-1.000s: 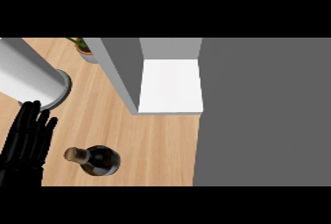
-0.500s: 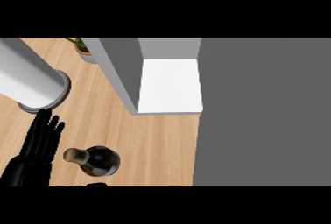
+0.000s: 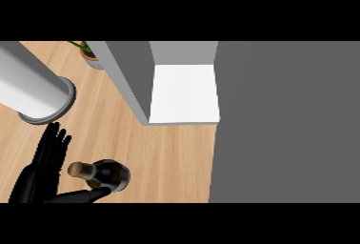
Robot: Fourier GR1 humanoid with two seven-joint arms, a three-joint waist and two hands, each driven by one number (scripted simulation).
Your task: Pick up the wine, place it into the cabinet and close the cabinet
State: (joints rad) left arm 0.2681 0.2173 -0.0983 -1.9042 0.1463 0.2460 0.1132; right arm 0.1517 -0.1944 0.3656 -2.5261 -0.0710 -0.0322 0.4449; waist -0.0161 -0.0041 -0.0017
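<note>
The wine bottle (image 3: 110,174) stands on the wooden counter (image 3: 169,157) at the lower left, seen from above: a dark round body with a brown cork top leaning left. My left hand (image 3: 44,162) comes up from the lower edge just left of the bottle, fingers straight and pointing up. Its thumb (image 3: 81,195) reaches out under the bottle's near side. The hand is open and not closed round the bottle. The cabinet (image 3: 130,76) stands behind, its white inner floor (image 3: 184,93) showing. My right hand is not in view.
A thick grey cylinder with a rim (image 3: 32,90) slants in from the upper left, just above my fingertips. A potted plant (image 3: 88,51) sits at the back beside the cabinet. A wide dark grey panel (image 3: 285,119) fills the right half of the view.
My left hand has moved right, close beside the bottle, and its thumb has come into view beneath the bottle. The bottle has stayed in place.
</note>
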